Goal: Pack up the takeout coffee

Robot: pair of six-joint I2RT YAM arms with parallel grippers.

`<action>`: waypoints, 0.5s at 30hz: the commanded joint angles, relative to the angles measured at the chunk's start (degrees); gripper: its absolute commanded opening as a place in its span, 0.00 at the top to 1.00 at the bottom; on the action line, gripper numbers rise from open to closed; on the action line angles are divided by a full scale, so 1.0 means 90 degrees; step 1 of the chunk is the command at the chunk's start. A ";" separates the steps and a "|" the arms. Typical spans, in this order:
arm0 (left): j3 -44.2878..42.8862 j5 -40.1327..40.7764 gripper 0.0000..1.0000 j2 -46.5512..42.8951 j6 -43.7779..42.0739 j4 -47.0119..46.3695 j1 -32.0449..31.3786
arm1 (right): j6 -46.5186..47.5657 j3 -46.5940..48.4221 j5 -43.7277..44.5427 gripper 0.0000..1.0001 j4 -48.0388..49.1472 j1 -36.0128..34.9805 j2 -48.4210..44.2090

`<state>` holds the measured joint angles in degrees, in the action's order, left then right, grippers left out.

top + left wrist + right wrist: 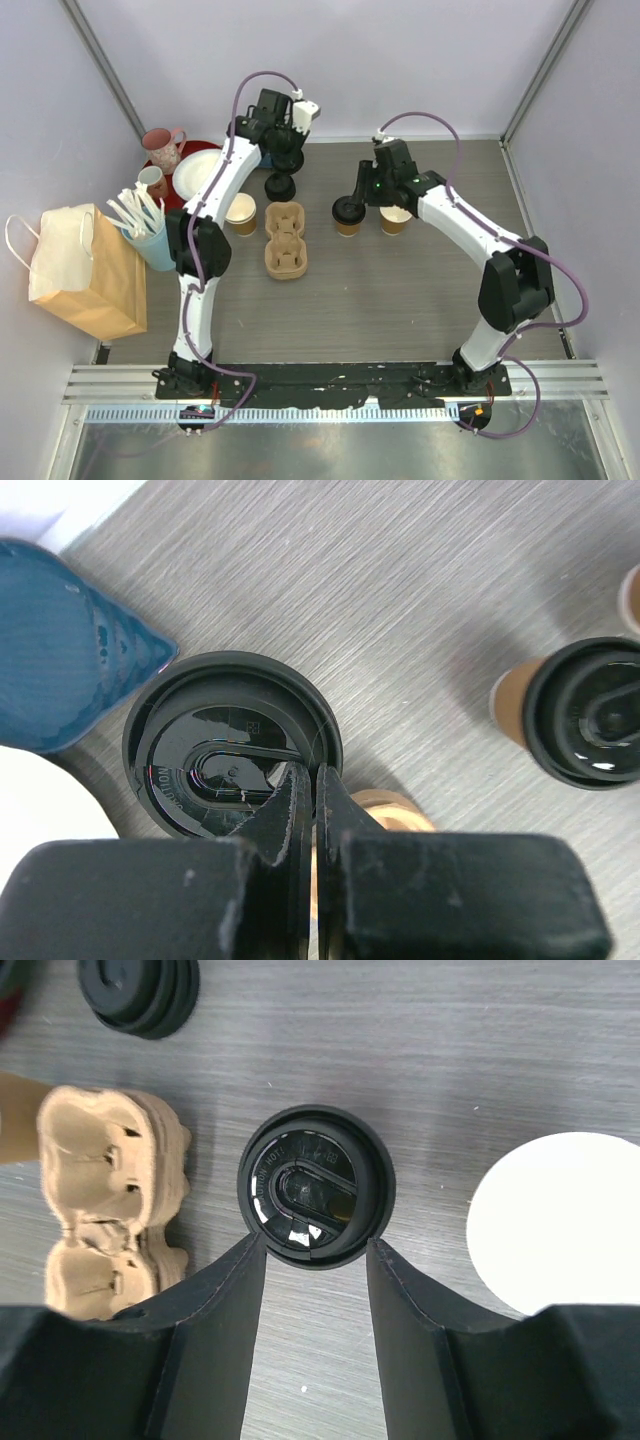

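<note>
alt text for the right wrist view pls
The open right gripper straddles a black-lidded takeout coffee cup seen from above on a grey table. A cardboard cup carrier sits at frame left, a stack of black lids top left, a lidless cup right.

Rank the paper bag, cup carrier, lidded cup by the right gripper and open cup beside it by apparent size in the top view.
1. paper bag, clearly largest.
2. cup carrier.
3. lidded cup and open cup: about alike, not ranked.

Lidded cup [349,213] right of carrier [284,240]; lids [279,186], seemingly, behind
</note>
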<state>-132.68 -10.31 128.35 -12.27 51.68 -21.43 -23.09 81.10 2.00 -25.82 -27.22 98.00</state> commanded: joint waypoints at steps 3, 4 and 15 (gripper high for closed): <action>-0.0072 -0.0495 1.00 -0.0912 0.0260 0.0048 -0.0596 | -0.0178 0.0062 -0.0554 0.49 0.0223 0.0951 -0.1218; -0.0072 -0.0505 1.00 -0.0951 0.0270 0.0078 -0.0820 | -0.0198 -0.0026 -0.0593 0.49 0.0213 0.1148 -0.1307; -0.1809 -0.0603 1.00 0.0434 0.0387 0.0683 -0.2568 | -0.0140 -0.1481 -0.1169 0.49 0.0281 0.3375 -0.2255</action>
<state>-141.47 -14.48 126.76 -10.37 55.11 -40.64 -24.56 70.46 -4.89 -23.99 0.14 79.92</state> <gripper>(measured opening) 0.020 0.512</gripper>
